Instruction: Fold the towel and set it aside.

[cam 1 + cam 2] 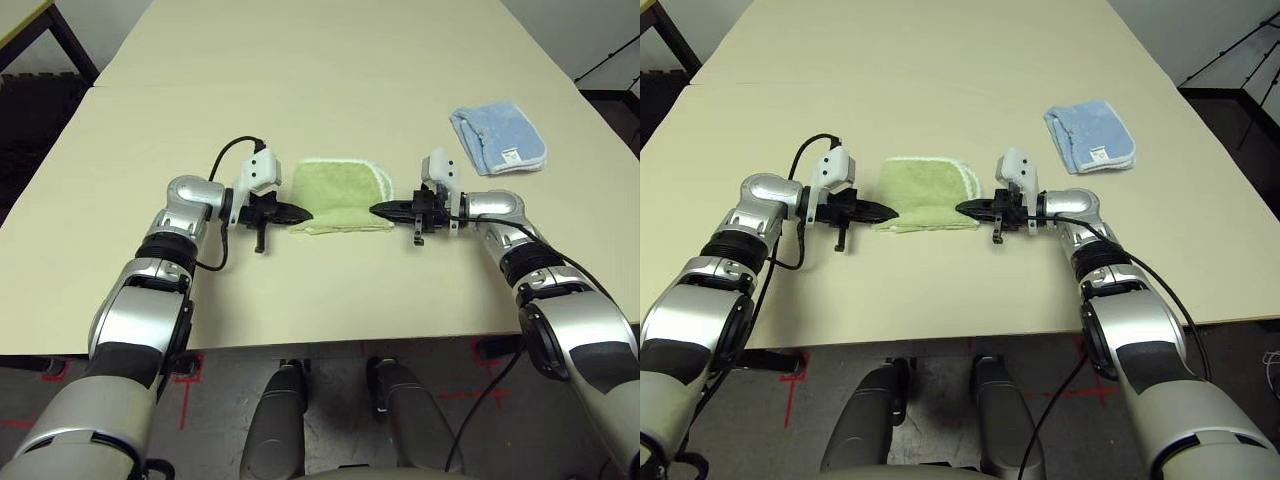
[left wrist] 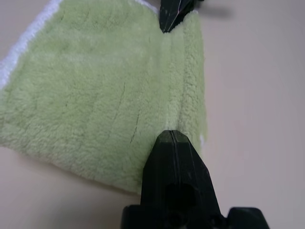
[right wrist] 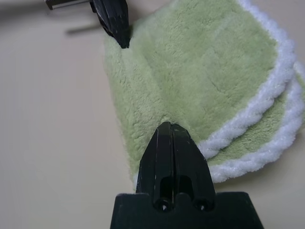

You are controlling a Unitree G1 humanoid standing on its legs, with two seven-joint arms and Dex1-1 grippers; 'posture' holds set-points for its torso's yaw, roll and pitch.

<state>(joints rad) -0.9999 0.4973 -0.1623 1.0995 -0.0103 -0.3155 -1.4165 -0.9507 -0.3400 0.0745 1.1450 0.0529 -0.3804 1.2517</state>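
Left eye view: folded towel lies mid-table between both pincers. Left pincer and right pincer are clenched, tips at its near corners. Blue cloth far right.

Head eyes: high, looking forward and down, far from both jaws.
Wrist views: close behind own jaws, facing each other.
Shared: towel between the jaws.

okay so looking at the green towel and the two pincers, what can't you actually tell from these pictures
- Whether the shut left pincer and right pincer pinch the towel or merely touch it: tips cover the contact, both wrist views.
- Towel's layer count: the top layer hides it.
- Blue cloth label: too small.
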